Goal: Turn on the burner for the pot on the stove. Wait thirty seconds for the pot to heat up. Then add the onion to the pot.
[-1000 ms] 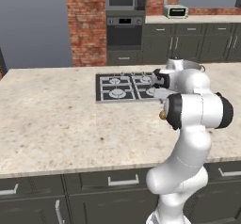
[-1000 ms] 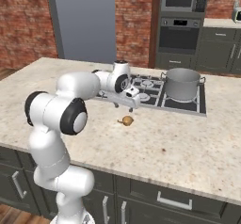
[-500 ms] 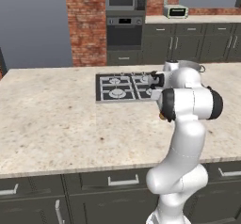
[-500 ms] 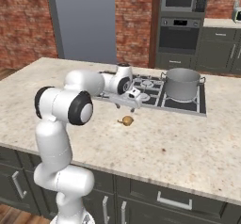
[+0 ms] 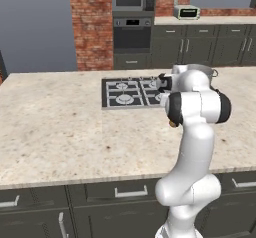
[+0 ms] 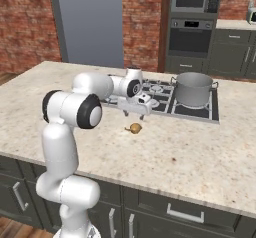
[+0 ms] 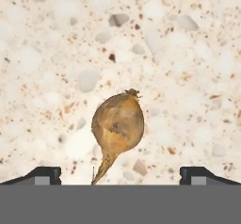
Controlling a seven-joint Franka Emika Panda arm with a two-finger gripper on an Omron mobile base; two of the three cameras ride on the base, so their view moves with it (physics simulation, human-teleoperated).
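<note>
Onion [image 7: 117, 126] lies on the counter [image 7: 56, 53] right below the gripper [image 7: 120, 173], between its wide-apart tips, untouched; stem points back toward the hand. Gripper [image 6: 132, 113] hovers just above onion [image 6: 135, 128]. Pot [image 6: 193, 89] sits on stove [image 6: 165, 104] beyond gripper, well apart from it.

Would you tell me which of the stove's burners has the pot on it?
The burner at the stove's right end in the right base view, hidden under the steel pot; the others stand bare.
</note>
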